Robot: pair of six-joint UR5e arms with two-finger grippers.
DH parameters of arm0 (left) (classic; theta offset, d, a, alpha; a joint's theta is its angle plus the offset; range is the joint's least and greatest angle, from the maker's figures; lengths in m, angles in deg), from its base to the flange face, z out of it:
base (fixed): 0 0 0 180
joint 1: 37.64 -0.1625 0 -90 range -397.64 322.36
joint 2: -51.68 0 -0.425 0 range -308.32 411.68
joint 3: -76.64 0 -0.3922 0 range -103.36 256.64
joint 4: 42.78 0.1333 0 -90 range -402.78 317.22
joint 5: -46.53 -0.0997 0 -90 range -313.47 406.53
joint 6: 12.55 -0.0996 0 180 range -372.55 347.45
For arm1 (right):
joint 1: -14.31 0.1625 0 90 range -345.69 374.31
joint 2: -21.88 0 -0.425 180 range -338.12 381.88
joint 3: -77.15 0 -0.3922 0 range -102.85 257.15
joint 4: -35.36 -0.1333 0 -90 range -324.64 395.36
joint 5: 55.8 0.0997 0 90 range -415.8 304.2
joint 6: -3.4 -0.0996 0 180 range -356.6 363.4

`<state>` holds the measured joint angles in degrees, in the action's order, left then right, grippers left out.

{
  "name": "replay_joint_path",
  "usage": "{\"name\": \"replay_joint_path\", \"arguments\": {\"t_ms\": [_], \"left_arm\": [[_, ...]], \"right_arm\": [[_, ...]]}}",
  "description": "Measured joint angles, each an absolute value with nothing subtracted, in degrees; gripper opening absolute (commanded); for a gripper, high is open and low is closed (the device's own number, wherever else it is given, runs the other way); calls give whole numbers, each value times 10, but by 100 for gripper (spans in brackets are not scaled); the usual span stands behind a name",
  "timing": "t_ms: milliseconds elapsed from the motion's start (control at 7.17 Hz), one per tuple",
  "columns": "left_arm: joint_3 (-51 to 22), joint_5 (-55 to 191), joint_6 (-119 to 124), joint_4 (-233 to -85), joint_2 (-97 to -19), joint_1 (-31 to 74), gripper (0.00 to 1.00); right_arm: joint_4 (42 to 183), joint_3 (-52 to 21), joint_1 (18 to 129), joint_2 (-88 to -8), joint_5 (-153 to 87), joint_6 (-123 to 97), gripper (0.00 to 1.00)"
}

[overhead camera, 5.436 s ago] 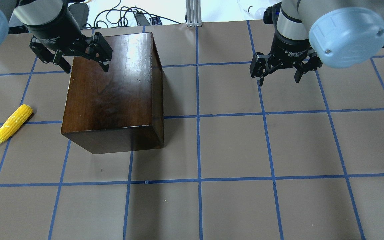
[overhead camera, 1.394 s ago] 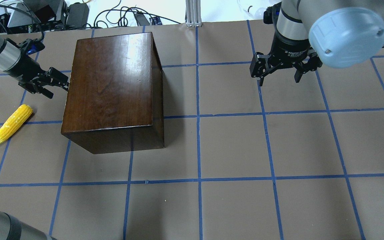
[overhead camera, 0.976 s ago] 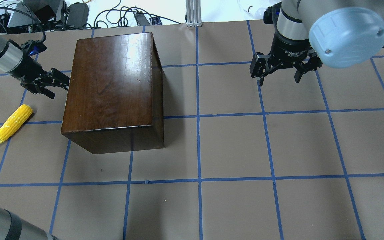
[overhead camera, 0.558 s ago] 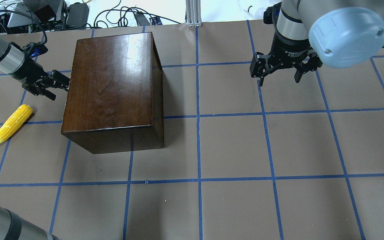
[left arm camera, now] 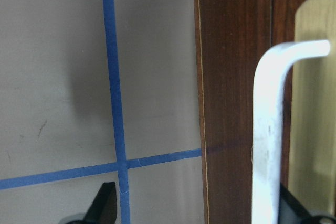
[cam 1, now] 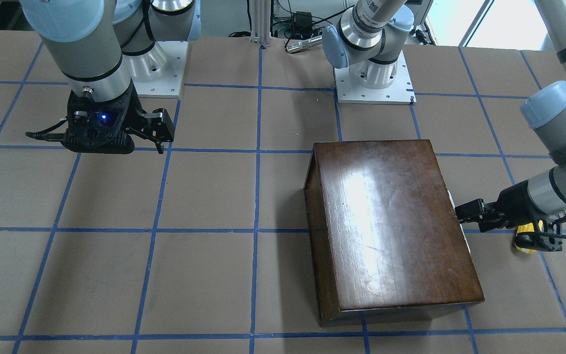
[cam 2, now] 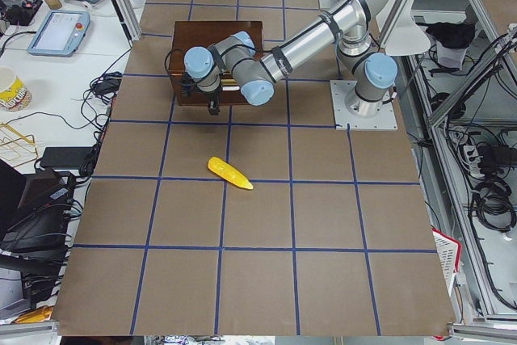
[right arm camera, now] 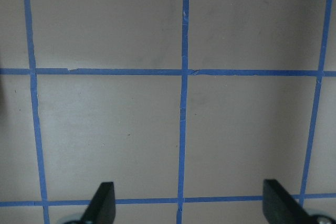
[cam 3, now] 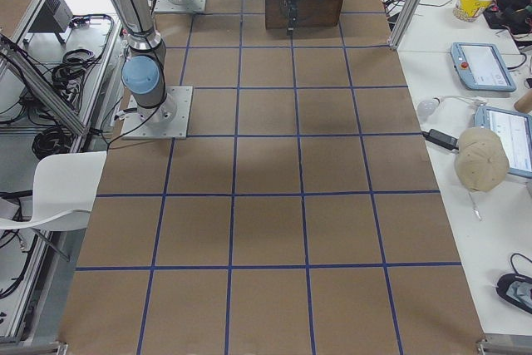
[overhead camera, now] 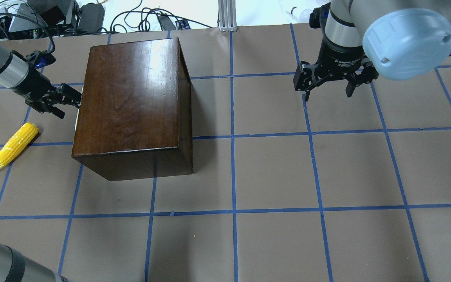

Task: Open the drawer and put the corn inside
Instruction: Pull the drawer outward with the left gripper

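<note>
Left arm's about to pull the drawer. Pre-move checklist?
1. Handle between fingers of left gripper: ok.
2. Left gripper shut on handle: not ok, open.
3. Corn out of the pull path: cannot tell; it lies apart, out in front of the box's handle side.
4. Right gripper away from box: ok, open.
5. Corn free to pick: ok, nothing on it.

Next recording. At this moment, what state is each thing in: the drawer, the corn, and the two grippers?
drawer: barely open, only a thin pale strip shows past the side of the wooden box.
corn: lying flat on the table, not held, outside the drawer.
left gripper: open, fingers either side of the drawer's metal handle.
right gripper: open, empty, over bare table.
</note>
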<state>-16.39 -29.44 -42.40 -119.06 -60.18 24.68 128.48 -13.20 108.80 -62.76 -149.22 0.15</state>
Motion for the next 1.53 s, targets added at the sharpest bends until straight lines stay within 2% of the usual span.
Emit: {"name": "replay_joint_path", "arguments": {"t_ms": [1533], "left_arm": [[-163,-309,-440,-1186,-601,177,100]], "right_arm": [[1285,-132,1088,-628,-1492,1,100]]}}
